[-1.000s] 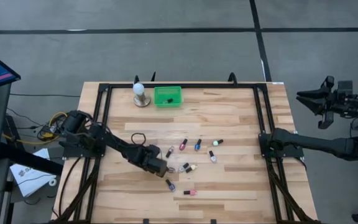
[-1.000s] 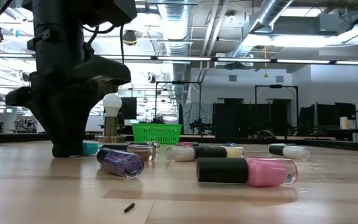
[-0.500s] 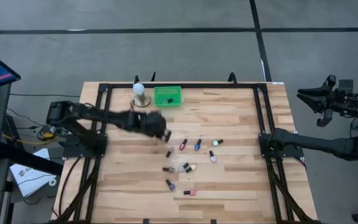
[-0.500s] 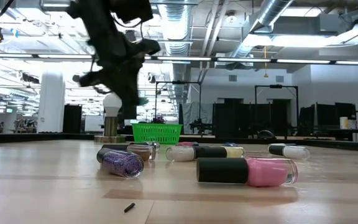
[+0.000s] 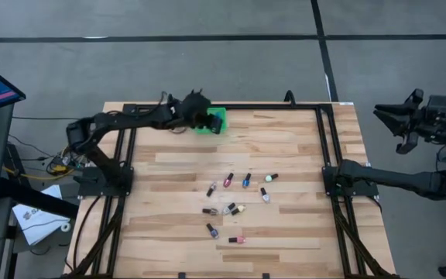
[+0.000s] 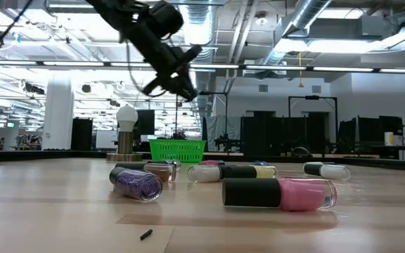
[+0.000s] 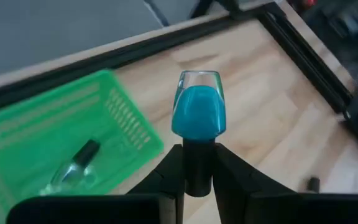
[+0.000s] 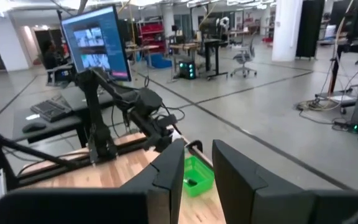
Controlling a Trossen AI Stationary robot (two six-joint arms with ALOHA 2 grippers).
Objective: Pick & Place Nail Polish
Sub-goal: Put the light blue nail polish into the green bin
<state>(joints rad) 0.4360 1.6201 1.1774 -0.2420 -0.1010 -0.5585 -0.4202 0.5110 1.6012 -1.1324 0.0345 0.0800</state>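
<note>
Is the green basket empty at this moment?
No: in the left wrist view a bottle already lies inside the green basket, while the left gripper holds a teal bottle by its cap.

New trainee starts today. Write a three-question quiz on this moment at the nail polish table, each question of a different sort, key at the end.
1. True or false: the left hand grips a teal bottle by its dark cap.
2. Which already lies in the green basket? A) a bottle B) the white bulb-shaped thing C) nothing
3. Fill in: the right hand waits off the table's ____ edge, holding nothing.

Key: 1 true. 2 A. 3 right.
</note>
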